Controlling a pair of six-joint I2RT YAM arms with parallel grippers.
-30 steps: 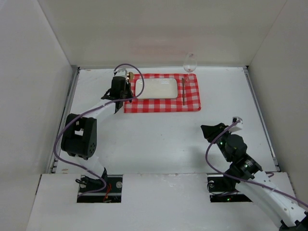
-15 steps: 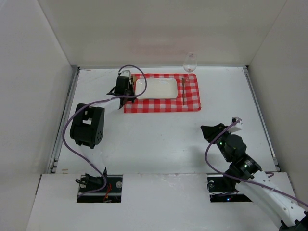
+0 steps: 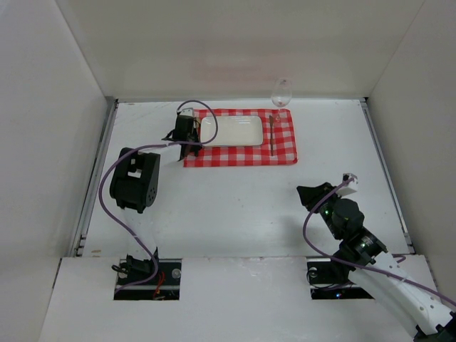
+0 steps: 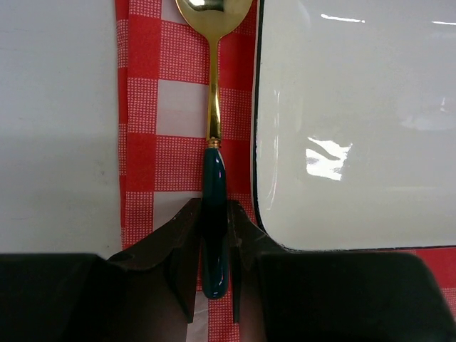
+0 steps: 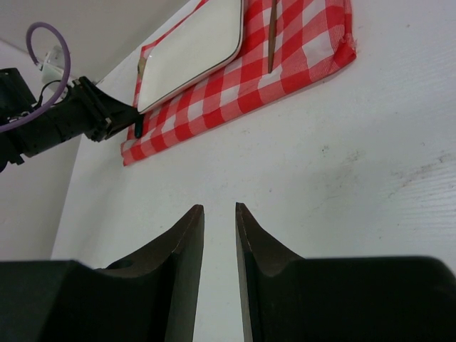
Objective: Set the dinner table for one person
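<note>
The dinner table [image 3: 235, 206] is the big white surface. A red-and-white checked cloth [image 3: 242, 153] lies at its far middle with a white rectangular plate [image 3: 231, 130] on it. My left gripper [image 3: 187, 128] is at the cloth's left edge, shut on a spoon's dark green handle [image 4: 214, 185]. The spoon's gold bowl [image 4: 214, 8] points away, over the cloth [image 4: 142, 107] just left of the plate [image 4: 356, 121]. My right gripper [image 3: 308, 192] hovers low over bare table at the near right, its fingers [image 5: 187, 235] a narrow gap apart and empty.
A slim dark utensil [image 3: 272, 135] lies on the cloth right of the plate, also seen in the right wrist view [image 5: 272, 35]. A wine glass [image 3: 282, 92] stands at the cloth's far right corner. White walls enclose the table on three sides.
My left arm has swung its elbow and lowered the gripper with the spoon onto the cloth's left strip beside the plate. The right arm has not moved.
</note>
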